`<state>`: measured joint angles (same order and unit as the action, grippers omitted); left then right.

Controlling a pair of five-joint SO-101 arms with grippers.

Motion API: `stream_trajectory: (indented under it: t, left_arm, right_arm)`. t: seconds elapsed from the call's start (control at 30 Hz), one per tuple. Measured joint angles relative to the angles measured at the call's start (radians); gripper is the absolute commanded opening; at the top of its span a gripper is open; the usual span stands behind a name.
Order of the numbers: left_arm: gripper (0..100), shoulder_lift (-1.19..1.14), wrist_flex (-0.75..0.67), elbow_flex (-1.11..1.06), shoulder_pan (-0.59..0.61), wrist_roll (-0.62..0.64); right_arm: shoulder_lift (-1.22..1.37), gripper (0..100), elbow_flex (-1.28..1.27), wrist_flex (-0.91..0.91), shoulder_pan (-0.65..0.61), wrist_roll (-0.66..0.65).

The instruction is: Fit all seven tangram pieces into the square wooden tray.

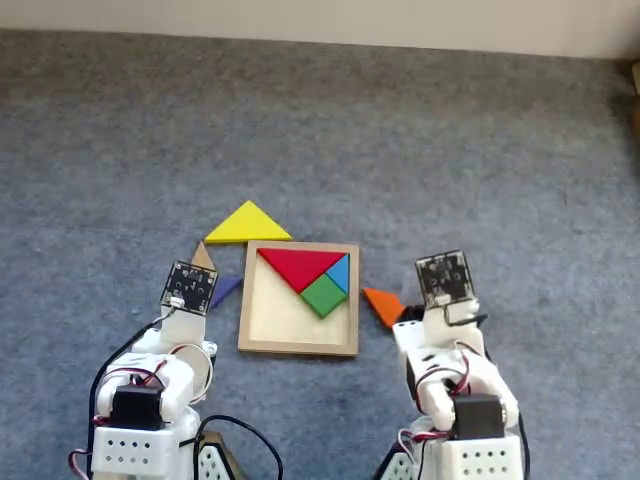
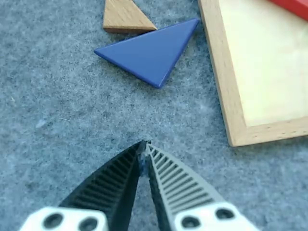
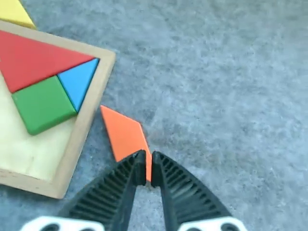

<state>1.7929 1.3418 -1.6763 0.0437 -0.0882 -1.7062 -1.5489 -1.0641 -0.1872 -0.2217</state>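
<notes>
Red triangle (image 1: 298, 265), green square (image 1: 323, 295) and pale-blue triangle (image 1: 340, 272) sit in the square wooden tray (image 1: 297, 348). Outside it wait a yellow triangle (image 1: 247, 225) at 12 o'clock, a navy triangle (image 2: 149, 53) and bare-wood triangle (image 2: 124, 17) at 9, and an orange parallelogram (image 3: 124, 134) at 3. My left fingers (image 2: 120, 178) and right fingers (image 3: 120, 183) are closed, empty.

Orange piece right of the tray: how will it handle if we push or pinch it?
The orange piece looks thin, flat and rigid: likely no flex, roll or tip. It lies flat on the fuzzy carpet, so a push probably drags rather than glides. Low edges leave little to pinch; it may slip.
</notes>
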Motion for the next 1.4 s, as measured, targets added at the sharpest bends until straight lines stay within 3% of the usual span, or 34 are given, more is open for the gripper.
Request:
stream_trajectory:
  t: [0.13,0.47,0.63,0.83,1.07,1.23,1.4]
  left_arm:
    - [0,0.000,0.000,0.000,0.000,0.000]
    - [0,0.000,0.000,0.005,0.000,0.000]
    - [0,0.000,0.002,0.126,0.000,-0.006]
    - [0,0.000,-0.038,0.242,0.000,-0.282]
    - [0,-0.008,-0.071,0.399,0.040,-0.305]
    - [2,-0.190,-0.071,0.539,0.049,-0.305]
    - [17,-0.548,-0.071,0.735,0.048,-0.305]
  right_arm:
    - [-0.104,3.4,-0.120,0.000,-0.006,0.000]
    - [-0.112,3.4,-0.124,-0.057,-0.003,-0.002]
    - [-0.112,3.4,-0.124,-0.077,-0.003,-0.002]
    - [-0.114,3.4,-0.124,-0.078,-0.003,-0.002]
    - [-0.114,3.4,-0.124,-0.078,-0.003,-0.002]
    - [-0.114,3.4,-0.124,-0.078,-0.003,-0.002]
    - [-0.114,3.4,-0.124,-0.078,-0.003,-0.002]
